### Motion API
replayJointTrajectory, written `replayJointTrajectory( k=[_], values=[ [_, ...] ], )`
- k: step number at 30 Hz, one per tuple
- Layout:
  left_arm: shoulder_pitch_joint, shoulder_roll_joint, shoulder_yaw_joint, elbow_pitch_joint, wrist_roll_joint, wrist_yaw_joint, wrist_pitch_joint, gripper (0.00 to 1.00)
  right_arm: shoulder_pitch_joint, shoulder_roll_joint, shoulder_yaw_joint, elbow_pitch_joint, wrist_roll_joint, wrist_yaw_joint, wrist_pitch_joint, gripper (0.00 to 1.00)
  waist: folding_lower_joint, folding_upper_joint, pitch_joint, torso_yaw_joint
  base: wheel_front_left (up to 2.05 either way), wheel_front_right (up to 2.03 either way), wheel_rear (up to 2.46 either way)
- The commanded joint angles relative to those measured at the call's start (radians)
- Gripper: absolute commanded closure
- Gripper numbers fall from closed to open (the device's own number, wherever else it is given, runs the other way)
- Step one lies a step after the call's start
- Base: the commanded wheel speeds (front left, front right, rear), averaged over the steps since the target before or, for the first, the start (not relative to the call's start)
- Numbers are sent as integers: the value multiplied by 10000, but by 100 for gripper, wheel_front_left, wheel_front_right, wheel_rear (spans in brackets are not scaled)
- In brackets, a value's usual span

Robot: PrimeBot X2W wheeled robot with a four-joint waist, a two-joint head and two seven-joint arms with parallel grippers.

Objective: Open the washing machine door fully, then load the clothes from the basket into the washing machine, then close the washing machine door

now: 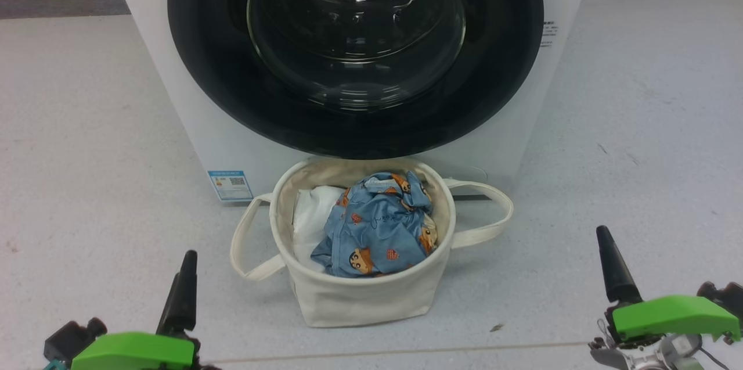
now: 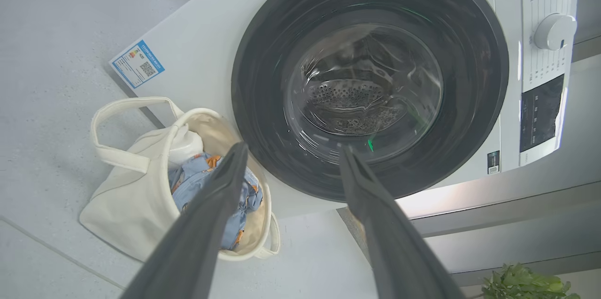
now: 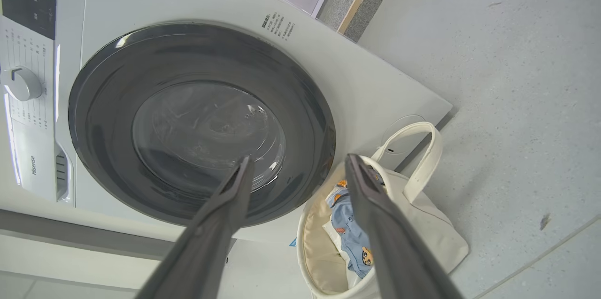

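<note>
- The left gripper [image 2: 293, 149] has its two long dark fingers spread wide apart with nothing between them. In its wrist view they frame the lower part of the door and the basket's rim.
- The right gripper [image 3: 299, 159] is likewise spread wide and empty, its fingers pointing toward the door's lower edge and the basket.
- In the head view both grippers sit low at the bottom corners, well apart from the basket, one on each side.
- The basket [image 1: 360, 294] stands on the grey floor [image 1: 87, 155] between them, just in front of the machine, its looped handles hanging out to either side.
- The clothes [image 1: 377, 230], light blue with small orange cartoon figures, lie bunched in the basket, with a plain white cloth [image 1: 310, 219] next to them on the robot's left.
- Behind the basket, the washing machine door [image 1: 215, 68] is shut, its glossy black rim flush with the front of the white washing machine [image 1: 174, 97].
- A blue label sticker [image 1: 230, 185] sits at the machine's lower left corner, and a round dial [image 2: 555, 31] sits on its control panel.
</note>
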State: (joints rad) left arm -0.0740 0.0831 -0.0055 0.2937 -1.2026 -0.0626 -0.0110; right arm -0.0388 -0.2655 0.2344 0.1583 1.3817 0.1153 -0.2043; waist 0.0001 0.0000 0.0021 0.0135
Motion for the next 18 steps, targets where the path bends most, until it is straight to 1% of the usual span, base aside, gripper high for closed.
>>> replayJointTrajectory(
  k=[1, 10, 18],
  values=[
    [-469, 136, 212, -276, 407, -114, -132, 0, -440, -239, -1, -400, -502, 56, -85, 0, 0, 0, -3, 15, 0, 0, 0],
    [-619, 118, 457, -103, 1850, -175, -425, 0, -504, -233, -57, -398, -1767, 68, -146, 0, 0, 0, -9, 58, 0, 0, 0],
    [-725, 54, 595, 71, 2642, -268, -630, 0, -564, -202, -141, -400, -2741, 77, -188, 0, 0, 0, -12, 78, 0, 0, 0]
  ],
)
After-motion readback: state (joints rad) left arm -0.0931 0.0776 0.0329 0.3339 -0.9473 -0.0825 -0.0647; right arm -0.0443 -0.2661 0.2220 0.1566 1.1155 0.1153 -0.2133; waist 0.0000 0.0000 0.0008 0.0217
